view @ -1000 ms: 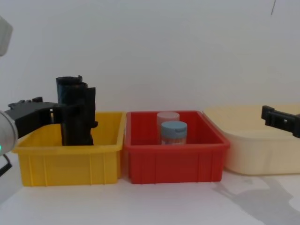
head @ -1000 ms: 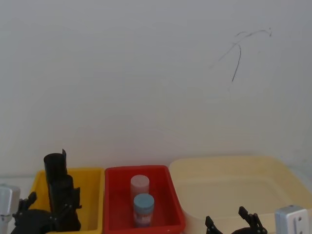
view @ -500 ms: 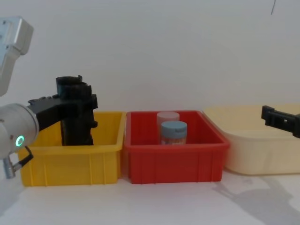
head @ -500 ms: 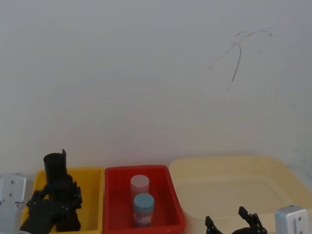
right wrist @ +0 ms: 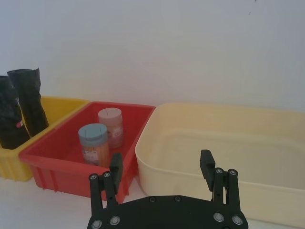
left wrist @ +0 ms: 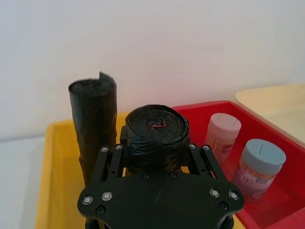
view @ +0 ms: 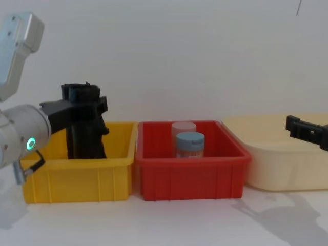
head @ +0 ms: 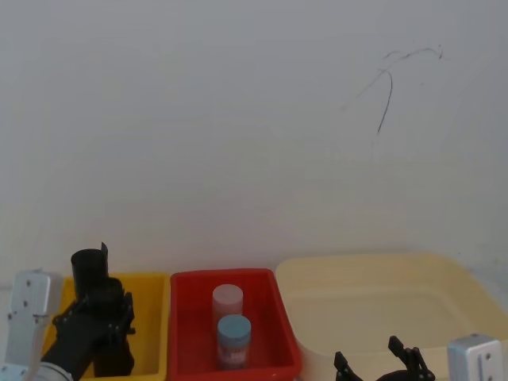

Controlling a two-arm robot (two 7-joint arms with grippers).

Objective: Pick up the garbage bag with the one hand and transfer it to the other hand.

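Note:
The garbage bag (left wrist: 155,138), a black roll of crinkled film, stands in the yellow bin (view: 77,179) at the far left. My left gripper (view: 84,110) is shut on it near its top, with a finger on each side. A second, taller black roll (left wrist: 93,124) stands right beside it in the same bin. In the chest view the two rolls overlap behind the gripper. My right gripper (right wrist: 161,167) hangs open and holds nothing, low on the right, in front of the cream tub (right wrist: 219,143).
A red bin (view: 189,177) in the middle holds a blue-lidded jar (view: 190,145) and a pale-lidded jar (view: 183,128). The large cream tub (view: 287,164) sits at the right. A white wall rises close behind the bins.
My left arm has swung its wrist upward and tilted more steeply while the gripper moved forward, right and up onto the roll's upper part. The rolls have hardly shifted. The right arm has not moved.

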